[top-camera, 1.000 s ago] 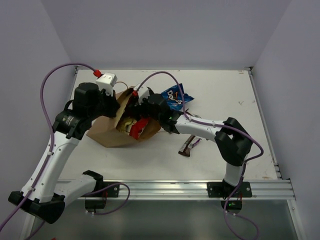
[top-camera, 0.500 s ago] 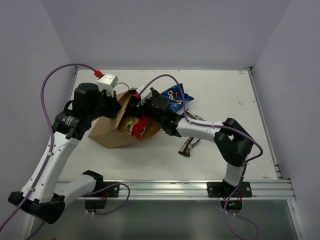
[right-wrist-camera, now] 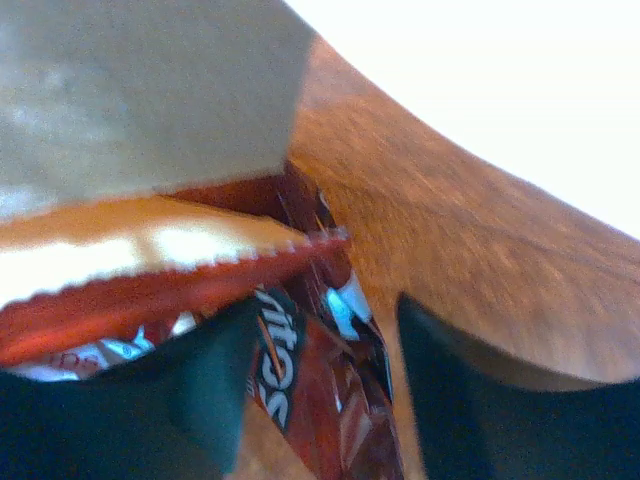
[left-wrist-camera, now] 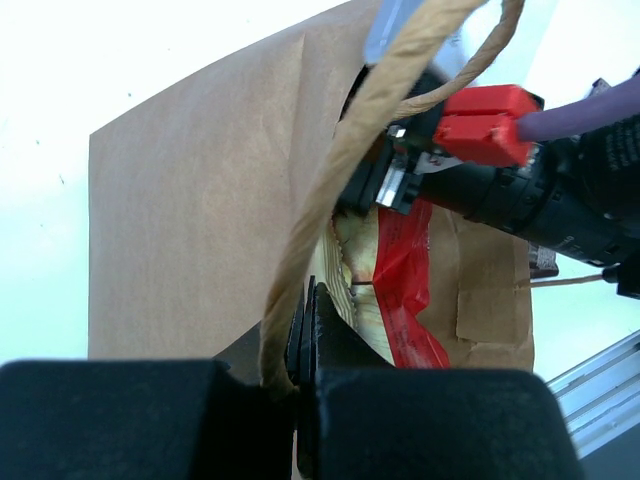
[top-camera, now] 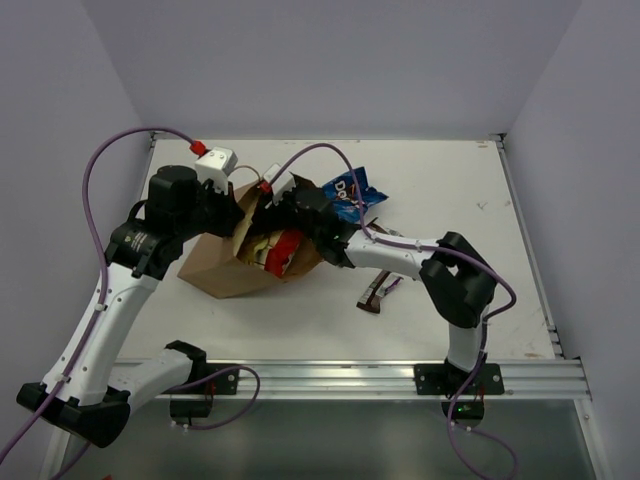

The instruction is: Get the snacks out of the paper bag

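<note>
The brown paper bag (top-camera: 215, 265) lies on its side with its mouth toward the right. My left gripper (top-camera: 237, 213) is shut on the bag's upper rim, next to a twine handle (left-wrist-camera: 330, 200); in the left wrist view the gripper (left-wrist-camera: 306, 335) pinches paper. My right gripper (top-camera: 275, 212) is inside the bag's mouth, open; in its own view the gripper (right-wrist-camera: 320, 385) straddles a small dark red chip bag (right-wrist-camera: 320, 410) without closing on it. A red chip bag (top-camera: 283, 250) and a cream one (left-wrist-camera: 355, 290) show inside the bag. A blue chip bag (top-camera: 355, 188) and brown candy bars (top-camera: 375, 290) lie outside on the table.
The white table (top-camera: 470, 240) extends to the right of the bags. Its right rail (top-camera: 525, 240) and the metal front rail (top-camera: 400, 375) bound it. Purple cables (top-camera: 110, 170) loop over both arms near the bag.
My right gripper has risen a little inside the bag's mouth. The left gripper keeps holding the rim, and the bag has barely shifted.
</note>
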`<state>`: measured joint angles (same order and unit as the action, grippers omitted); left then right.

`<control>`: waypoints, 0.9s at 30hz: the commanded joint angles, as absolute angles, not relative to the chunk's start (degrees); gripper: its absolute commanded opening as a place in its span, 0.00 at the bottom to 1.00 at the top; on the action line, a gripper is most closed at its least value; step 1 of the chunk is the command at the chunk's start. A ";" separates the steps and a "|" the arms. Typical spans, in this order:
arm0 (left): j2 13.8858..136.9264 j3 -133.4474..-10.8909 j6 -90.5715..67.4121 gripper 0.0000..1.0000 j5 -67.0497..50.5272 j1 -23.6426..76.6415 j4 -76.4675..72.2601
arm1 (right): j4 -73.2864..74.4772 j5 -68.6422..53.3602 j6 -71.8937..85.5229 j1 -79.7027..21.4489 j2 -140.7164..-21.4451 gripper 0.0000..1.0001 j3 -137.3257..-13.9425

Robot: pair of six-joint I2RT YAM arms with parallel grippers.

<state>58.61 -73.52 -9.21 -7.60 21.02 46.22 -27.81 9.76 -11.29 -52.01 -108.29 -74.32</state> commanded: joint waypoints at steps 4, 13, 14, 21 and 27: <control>57.39 -75.59 -7.91 0.00 -10.02 20.92 45.53 | -26.63 7.82 -12.66 -51.59 -110.56 0.31 -78.92; 56.86 -71.99 -8.61 0.00 -3.80 20.92 42.28 | -19.61 -0.95 -10.99 -51.50 -101.19 0.00 -76.30; 56.95 -70.94 -8.87 0.00 -2.91 20.92 41.93 | -18.29 -2.88 -10.81 -51.50 -99.42 0.00 -75.59; 59.23 -66.98 -9.84 0.00 3.78 20.92 37.71 | -9.68 -1.07 -11.42 -51.50 -84.93 0.00 -71.55; 60.99 -65.92 -9.32 0.00 6.59 20.83 35.77 | -2.56 2.19 -11.08 -50.45 -74.38 0.00 -69.79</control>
